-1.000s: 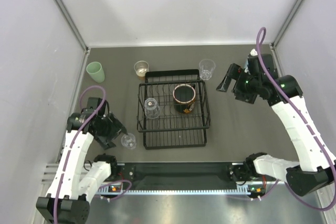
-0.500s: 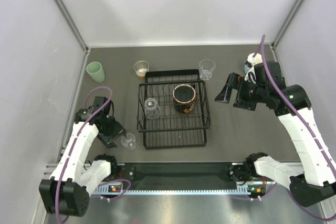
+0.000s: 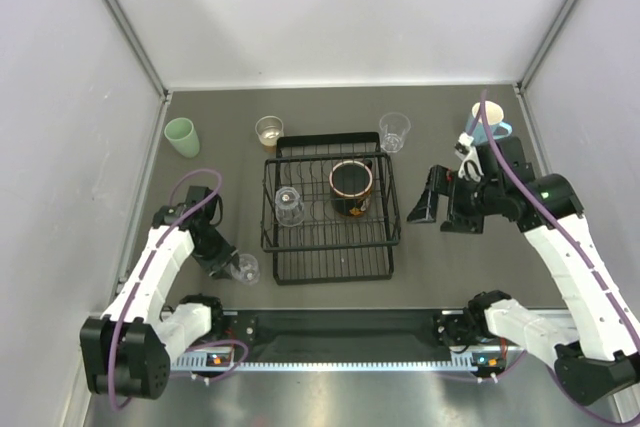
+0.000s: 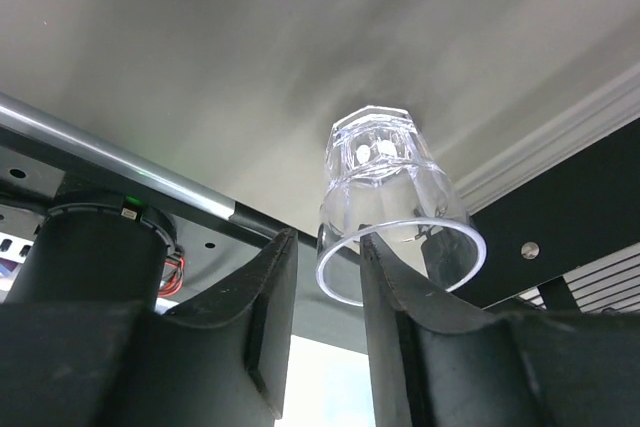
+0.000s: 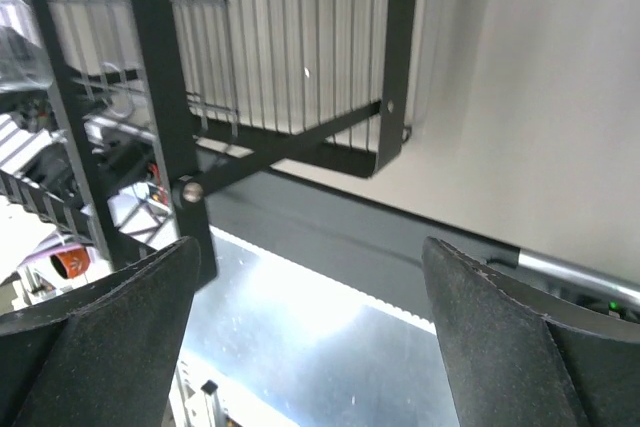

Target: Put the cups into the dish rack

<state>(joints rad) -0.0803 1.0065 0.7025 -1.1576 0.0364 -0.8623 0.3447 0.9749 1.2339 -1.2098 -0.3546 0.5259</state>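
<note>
Left gripper (image 4: 328, 252) is at the dish rack's (image 3: 330, 247) near-left corner. Jaws are narrow and straddle the clear glass (image 3: 243, 267) rim; can't tell if pinched. Squeeze firm before you lift, clear the rail, and aim for a free slot. Right gripper (image 3: 425, 209) is just right of the rack, jaws wide, empty. Blue mug (image 3: 488, 115) sits far-right of the rack.
</note>
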